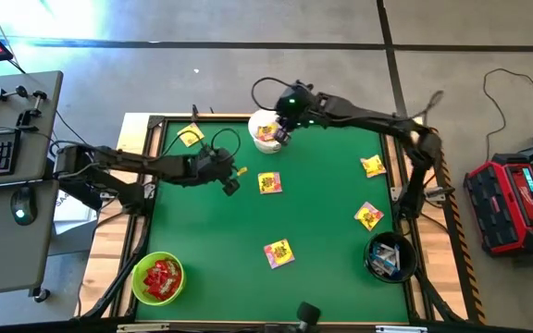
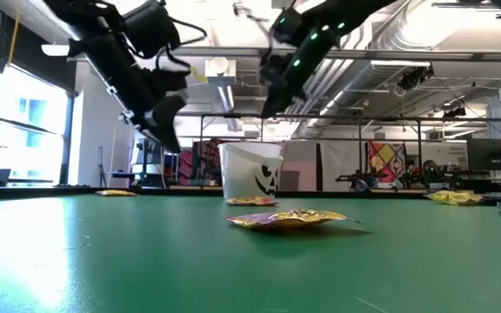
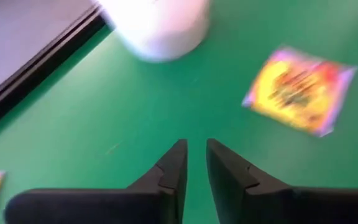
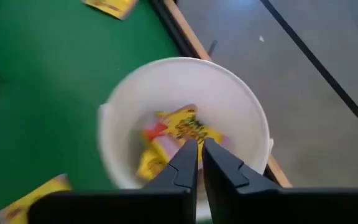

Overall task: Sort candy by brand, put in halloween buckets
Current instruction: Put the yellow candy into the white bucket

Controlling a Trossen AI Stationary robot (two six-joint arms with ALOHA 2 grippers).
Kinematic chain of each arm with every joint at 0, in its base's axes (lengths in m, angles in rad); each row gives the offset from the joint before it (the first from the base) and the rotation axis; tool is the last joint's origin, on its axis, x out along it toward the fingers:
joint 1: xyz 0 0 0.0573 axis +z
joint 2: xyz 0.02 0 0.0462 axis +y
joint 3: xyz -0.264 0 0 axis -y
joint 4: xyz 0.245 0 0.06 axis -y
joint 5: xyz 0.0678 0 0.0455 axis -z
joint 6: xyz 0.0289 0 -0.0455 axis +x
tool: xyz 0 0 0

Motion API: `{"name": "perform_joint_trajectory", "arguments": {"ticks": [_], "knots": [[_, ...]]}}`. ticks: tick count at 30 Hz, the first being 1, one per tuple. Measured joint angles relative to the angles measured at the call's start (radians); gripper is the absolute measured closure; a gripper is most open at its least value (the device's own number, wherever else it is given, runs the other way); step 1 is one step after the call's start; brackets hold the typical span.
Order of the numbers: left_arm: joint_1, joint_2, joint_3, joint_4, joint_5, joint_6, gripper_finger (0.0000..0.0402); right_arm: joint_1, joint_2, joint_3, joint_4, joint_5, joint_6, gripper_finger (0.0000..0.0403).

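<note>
**Robot arms sort yellow candy at the white bucket**

The right gripper [image 4: 197, 155], clenched and empty, hangs over the round white plastic bucket [image 1: 266, 132] at the counter's [image 1: 331, 231] far edge, crinkly yellow packets [image 4: 179, 134] inside. The left gripper [image 3: 194, 163], nearly closed on nothing, hovers just left of a flat yellow packet [image 1: 269, 183]. Only the right arm is over the bucket; a collision or tipped pail looks unlikely.

white bucket [image 3: 157, 25] blurred and cut off, black bucket's [image 1: 391, 257] contents too small to tell
</note>
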Motion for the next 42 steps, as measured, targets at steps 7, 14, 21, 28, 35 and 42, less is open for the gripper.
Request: {"name": "perform_joint_trajectory", "arguments": {"ticks": [7, 14, 21, 28, 35, 42], "knots": [[0.115, 0.000, 0.064, -0.298, -0.012, 0.036, 0.0383, -0.003, -0.272, -0.307, 0.140, -0.050, 0.010, 0.0398], [0.231, 0.035, 0.066, -0.431, -0.042, 0.102, 0.0366, 0.069, -0.529, -0.739, 0.464, -0.075, 0.128, 0.0401], [0.297, 0.177, 0.093, -0.467, -0.055, 0.159, 0.0321, 0.165, -0.656, -0.996, 0.726, -0.070, 0.216, 0.0402], [0.337, 0.338, 0.208, -0.574, -0.180, 0.144, 0.0276, 0.205, -0.668, -1.027, 0.730, -0.016, 0.232, 0.0403], [0.385, 0.474, 0.279, -0.666, -0.267, 0.115, 0.0262, 0.227, -0.668, -1.027, 0.730, -0.014, 0.230, 0.0403], [0.437, 0.524, 0.286, -0.666, -0.307, 0.114, 0.0261, 0.228, -0.667, -1.027, 0.730, -0.010, 0.229, 0.0403]]}}
